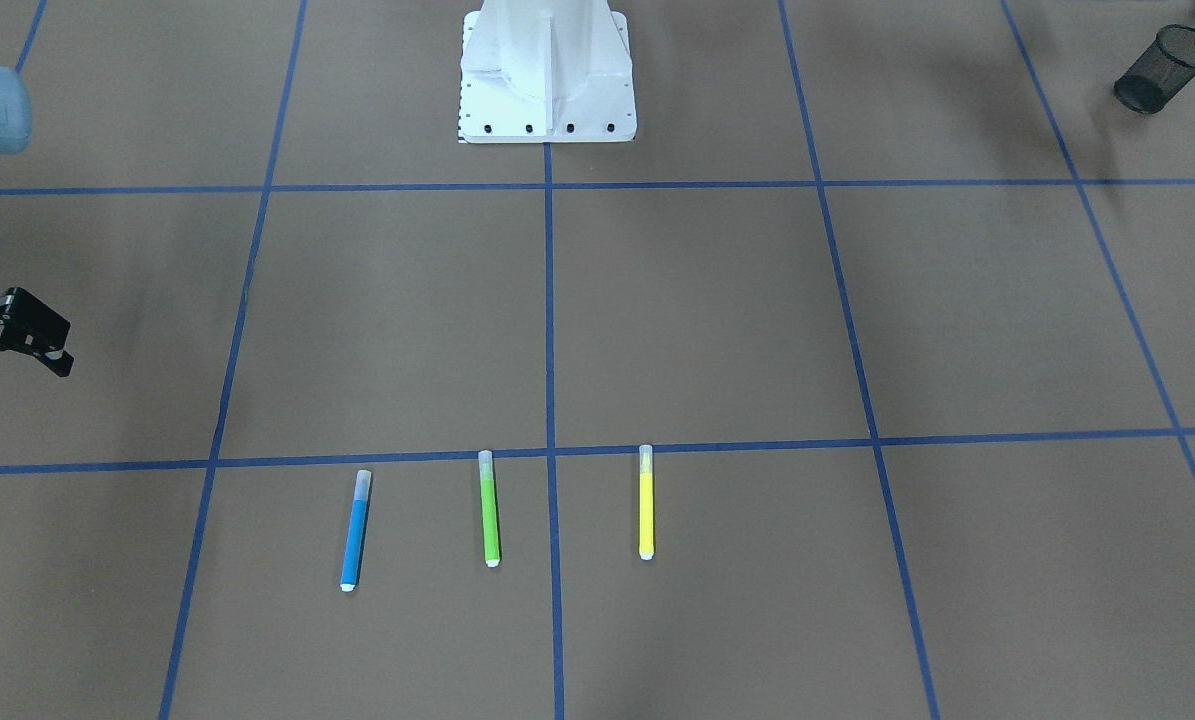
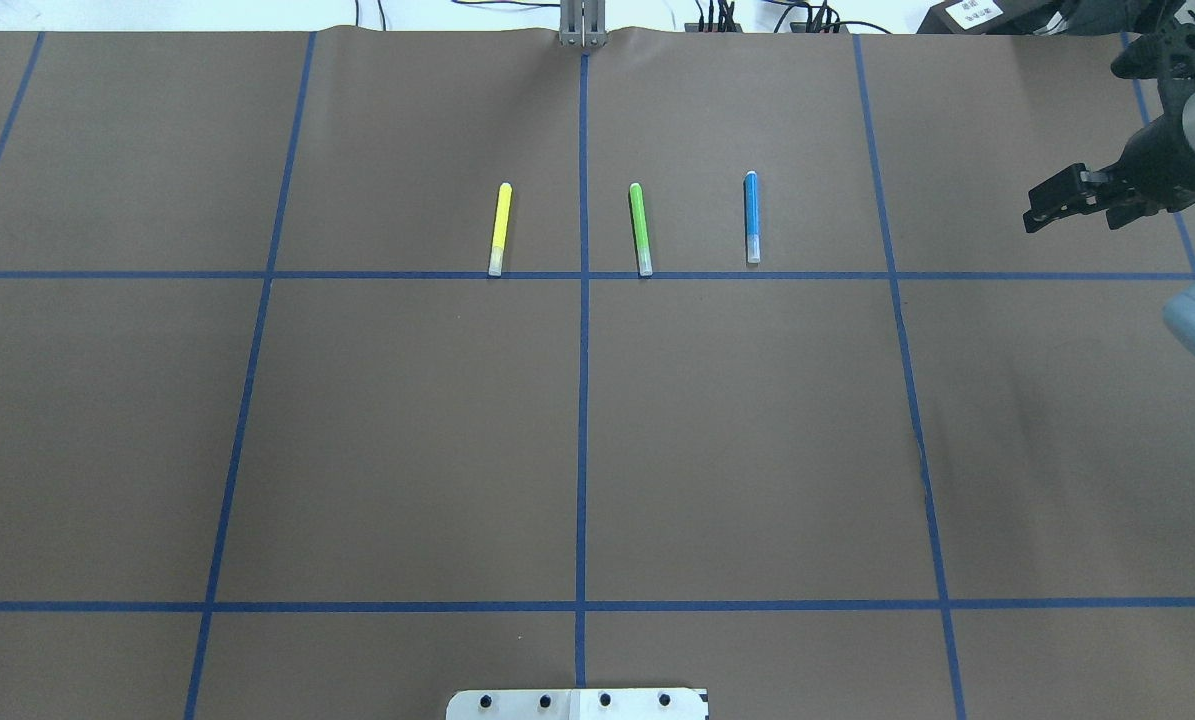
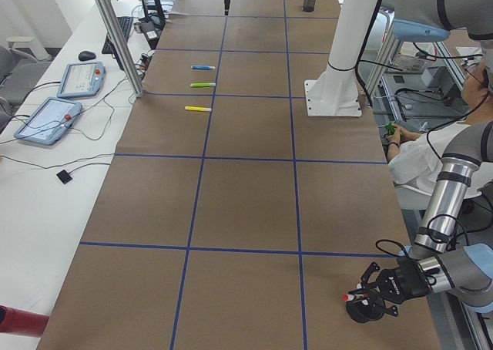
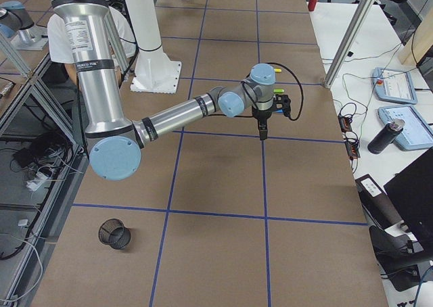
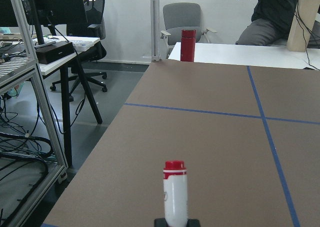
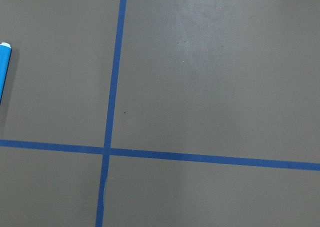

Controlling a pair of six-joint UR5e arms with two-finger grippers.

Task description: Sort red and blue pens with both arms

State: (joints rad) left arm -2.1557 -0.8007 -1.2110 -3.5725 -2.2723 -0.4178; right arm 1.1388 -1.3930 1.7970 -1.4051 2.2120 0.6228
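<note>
The red pen [image 5: 175,197], white-barrelled with a red cap, sticks out of my left gripper [image 5: 176,221], which is shut on it. In the exterior left view that gripper [image 3: 370,294] holds the pen [image 3: 352,296] roughly level just above a black mesh cup [image 3: 360,313] at the table's near corner. The blue pen [image 2: 752,215] lies flat on the brown table, far from the robot base, and only its end shows at the left edge of the right wrist view [image 6: 4,72]. My right gripper [image 2: 1070,218] hovers open and empty, well to the right of the blue pen.
A green marker [image 2: 640,228] and a yellow marker [image 2: 499,228] lie parallel to the blue pen. A second mesh cup [image 4: 114,234] stands on the right arm's side. The white robot base [image 1: 547,80] sits mid-table. A person [image 3: 431,157] sits beside the table.
</note>
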